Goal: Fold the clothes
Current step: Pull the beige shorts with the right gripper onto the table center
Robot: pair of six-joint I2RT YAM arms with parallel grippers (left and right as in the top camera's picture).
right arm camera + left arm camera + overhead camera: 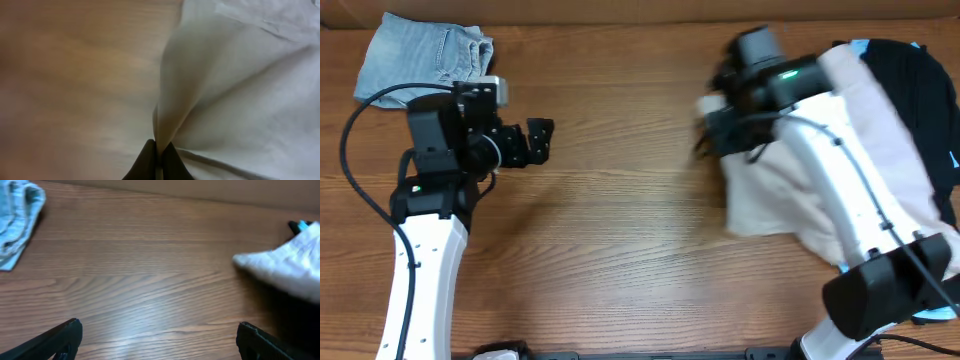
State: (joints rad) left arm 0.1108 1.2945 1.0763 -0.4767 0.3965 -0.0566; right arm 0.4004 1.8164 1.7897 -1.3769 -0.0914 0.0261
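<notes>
1. Overhead: the left arm sits on the left side of the wooden table [620, 240]. The left gripper [542, 138] points toward the middle, over bare wood and touching nothing.
2. Same view: faded denim shorts [420, 62] lie bunched in the far left corner, well apart from everything else.
3. Over on the right, the beige shorts [770, 195] are spread in a rumpled heap. A black garment [910, 90] lies partly under them at the far right edge.
4. The right gripper [708, 125] is raised above the table at the left edge of the beige shorts. It is blurred here, so the overhead view cannot tell how its jaws stand.
5. Left wrist: the left gripper [157, 337] has its two dark fingers set wide apart at the bottom corners, with only table [150, 270] between them.
6. In this view the denim shorts [17, 220] are at top left and the beige shorts [285, 265] reach in from the right. A sliver of the black garment [295, 226] shows behind them.
7. Right wrist: here is the answer. The right gripper [158, 159] is pinched tight on a fold of the beige shorts [240, 90], and the cloth rises in a ridge from its tips. Blurred table [75, 75] fills the left.
</notes>
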